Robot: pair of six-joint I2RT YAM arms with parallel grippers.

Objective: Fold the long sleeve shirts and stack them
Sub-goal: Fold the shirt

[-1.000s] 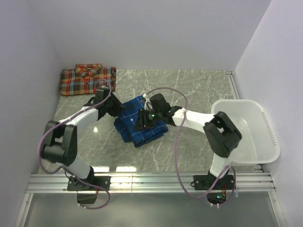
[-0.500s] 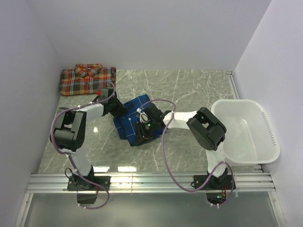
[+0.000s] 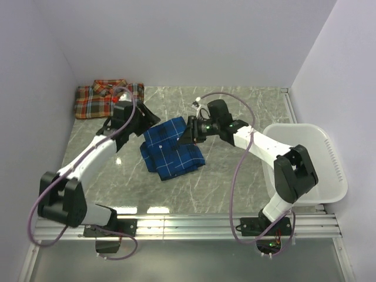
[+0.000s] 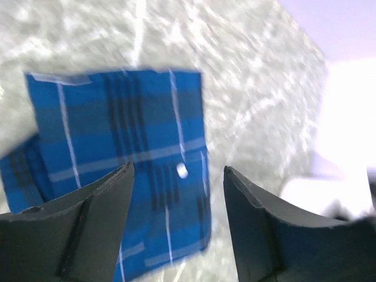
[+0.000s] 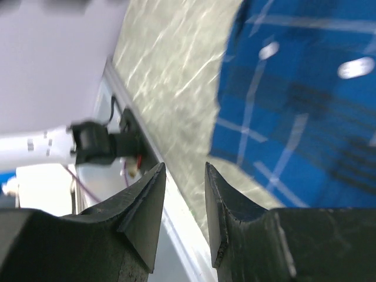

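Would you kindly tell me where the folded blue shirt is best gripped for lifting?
Take the blue shirt by its two side edges, coming in low from each side: it lies flat and layered, so pinching all layers should keep the fold.

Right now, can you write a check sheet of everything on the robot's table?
Surface: grey marble table, shiny, no spills seen.
Job's things: blue plaid shirt folded in the middle; red-orange plaid shirt folded in the far left corner; not yet stacked.
Clutter: white plastic basket at the right edge, nothing seen inside.
Grippers: left gripper open over the blue shirt; right gripper open, holding nothing.
Cables: purple cables loop from both arms, off the shirts.
Surroundings: plain pale walls; metal rail along the near edge.
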